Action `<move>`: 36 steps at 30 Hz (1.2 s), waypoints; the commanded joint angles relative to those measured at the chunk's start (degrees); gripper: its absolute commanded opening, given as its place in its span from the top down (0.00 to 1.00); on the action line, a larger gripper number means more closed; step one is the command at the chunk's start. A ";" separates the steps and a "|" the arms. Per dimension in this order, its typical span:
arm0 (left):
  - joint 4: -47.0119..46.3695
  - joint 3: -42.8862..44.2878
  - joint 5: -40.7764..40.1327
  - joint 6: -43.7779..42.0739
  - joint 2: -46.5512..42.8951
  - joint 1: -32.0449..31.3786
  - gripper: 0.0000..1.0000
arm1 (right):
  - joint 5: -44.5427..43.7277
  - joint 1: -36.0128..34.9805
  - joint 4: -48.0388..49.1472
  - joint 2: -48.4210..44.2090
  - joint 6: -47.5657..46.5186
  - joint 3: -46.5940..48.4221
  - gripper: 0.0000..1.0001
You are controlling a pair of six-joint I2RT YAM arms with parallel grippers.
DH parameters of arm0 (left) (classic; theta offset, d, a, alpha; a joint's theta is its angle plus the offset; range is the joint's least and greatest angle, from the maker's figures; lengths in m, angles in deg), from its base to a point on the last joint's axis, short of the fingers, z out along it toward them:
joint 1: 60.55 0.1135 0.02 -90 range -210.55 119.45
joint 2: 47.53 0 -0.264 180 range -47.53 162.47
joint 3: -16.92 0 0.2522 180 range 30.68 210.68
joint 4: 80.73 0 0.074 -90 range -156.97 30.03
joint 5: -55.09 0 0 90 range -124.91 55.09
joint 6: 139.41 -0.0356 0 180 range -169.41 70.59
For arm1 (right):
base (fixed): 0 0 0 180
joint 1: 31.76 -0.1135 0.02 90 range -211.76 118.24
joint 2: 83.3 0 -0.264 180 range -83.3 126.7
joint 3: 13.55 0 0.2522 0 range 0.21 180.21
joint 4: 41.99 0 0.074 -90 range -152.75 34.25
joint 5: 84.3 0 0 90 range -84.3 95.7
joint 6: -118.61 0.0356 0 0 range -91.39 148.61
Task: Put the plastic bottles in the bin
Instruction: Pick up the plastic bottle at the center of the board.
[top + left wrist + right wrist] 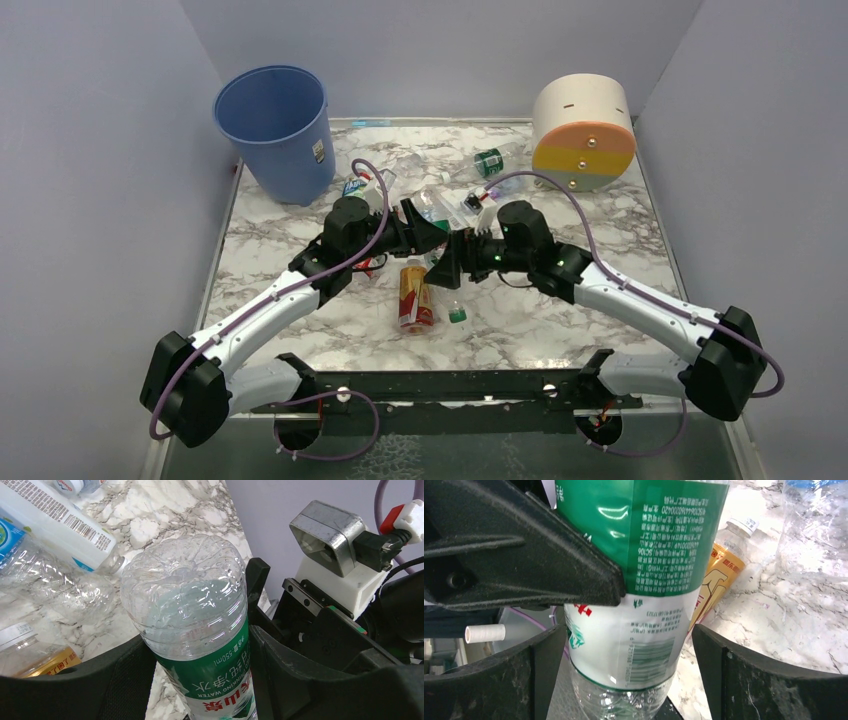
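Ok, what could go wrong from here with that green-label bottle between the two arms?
1. The green-label bottle is pinched by the left jaws only; the right jaws stand clear of it. Thin, smooth plastic could slip or crumple.
2. The right jaws flank the bottle, so swinging it away now might knock it loose.
3. The bin is tall; a low carry could clip its rim.

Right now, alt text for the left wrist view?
Left gripper clamps a clear green-label bottle, base toward the camera. More bottles lie on the marble table behind, and the right arm's camera sits close at right.
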 commanded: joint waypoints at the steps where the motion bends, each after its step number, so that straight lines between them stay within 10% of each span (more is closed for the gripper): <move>1: 0.05 0.81 -0.50 -1.16 0.16 0.49 0.45 | -2.64 -0.32 -2.83 -2.99 -0.86 2.48 0.01; 22: 2.64 5.18 0.76 -4.37 1.30 7.79 0.45 | -11.36 -0.27 -18.09 -15.00 -3.29 11.17 0.01; 36: 4.37 22.86 5.06 -6.25 7.16 21.14 0.45 | -10.52 -0.32 -16.93 -16.42 -1.01 5.98 0.00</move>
